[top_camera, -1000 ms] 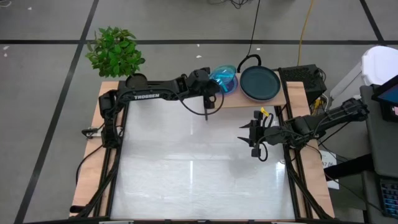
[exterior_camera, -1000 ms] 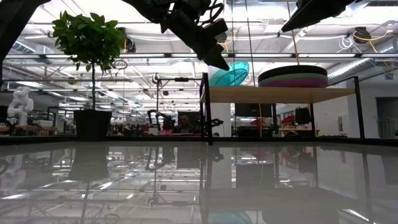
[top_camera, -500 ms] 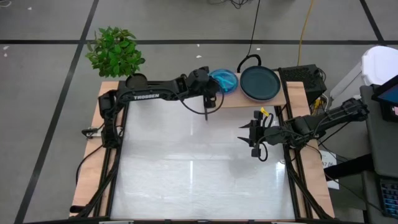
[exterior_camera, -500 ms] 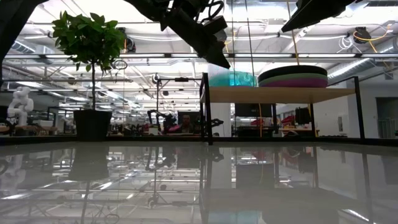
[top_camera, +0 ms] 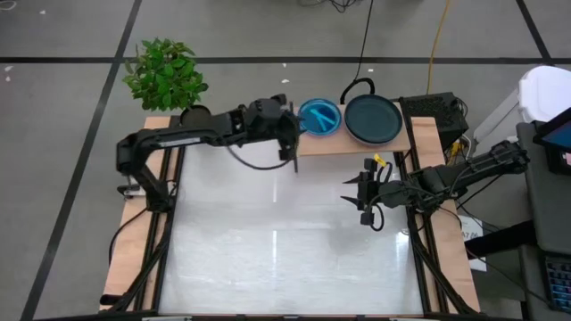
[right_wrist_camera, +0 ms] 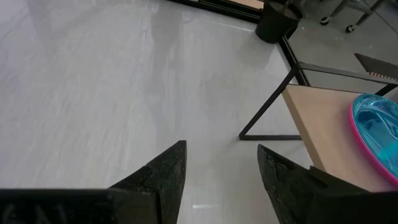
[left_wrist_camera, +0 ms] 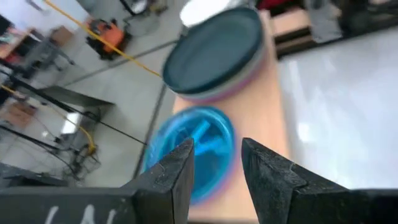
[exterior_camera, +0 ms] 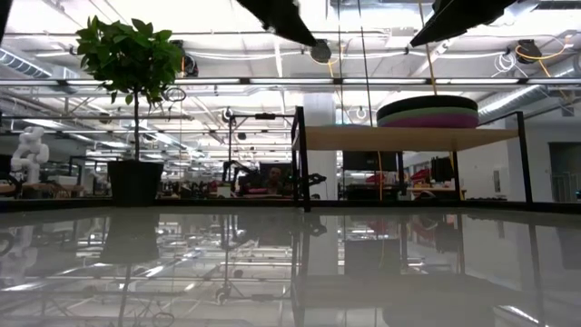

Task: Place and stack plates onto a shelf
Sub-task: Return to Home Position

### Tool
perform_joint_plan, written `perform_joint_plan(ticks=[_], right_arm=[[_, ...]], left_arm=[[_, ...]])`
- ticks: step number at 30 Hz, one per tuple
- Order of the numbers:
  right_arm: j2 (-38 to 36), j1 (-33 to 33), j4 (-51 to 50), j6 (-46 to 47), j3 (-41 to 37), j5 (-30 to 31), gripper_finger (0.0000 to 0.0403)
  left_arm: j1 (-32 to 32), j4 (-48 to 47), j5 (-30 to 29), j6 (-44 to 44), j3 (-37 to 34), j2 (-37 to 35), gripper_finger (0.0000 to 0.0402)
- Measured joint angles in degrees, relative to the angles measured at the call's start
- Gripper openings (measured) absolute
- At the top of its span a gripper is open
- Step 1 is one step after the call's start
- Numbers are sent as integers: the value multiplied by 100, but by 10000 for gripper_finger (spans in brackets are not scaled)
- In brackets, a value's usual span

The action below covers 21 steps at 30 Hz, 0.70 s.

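Note:
A translucent cyan plate [top_camera: 319, 117] lies flat on the left part of the light-wood shelf [top_camera: 343, 144], with a pink rim showing under it [right_wrist_camera: 373, 155]. Beside it stands a stack of plates [top_camera: 372, 119] with a black one on top, and pale green and purple ones below [exterior_camera: 427, 111]. My left gripper [top_camera: 292, 125] is open and empty, just left of the cyan plate [left_wrist_camera: 193, 149] and above it. My right gripper [top_camera: 355, 193] is open and empty over the table's right side.
A potted plant [top_camera: 165, 76] stands at the table's far left corner. The shelf's dark legs [exterior_camera: 300, 159] and board [exterior_camera: 408, 137] rise at the far edge. The glossy white table top [top_camera: 277, 241] spreads between the arms. Wooden rails [top_camera: 125, 241] run along both sides.
The cyan plate was tilted on the shelf's left end under my left gripper and has dropped flat onto the shelf. My left gripper has let go of it, then risen and drawn back toward the table's left edge.

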Motion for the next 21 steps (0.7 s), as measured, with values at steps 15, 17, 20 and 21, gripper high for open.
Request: perform_joint_plan(ticks=[15,17,20,21], right_arm=[[0,-57,476,-326,2,479,174],[0,-76,531,-438,2,457,162],[0,-79,662,-564,2,454,134],[0,-79,703,-598,2,452,123]], left_arm=[[-660,-3127,5,-1957,-11,-1389,99],[-746,-3281,7,-2163,-127,-1553,80],[-950,-3258,11,-2315,-507,-1880,61],[-1007,-3238,12,-2366,-675,-1999,56]])
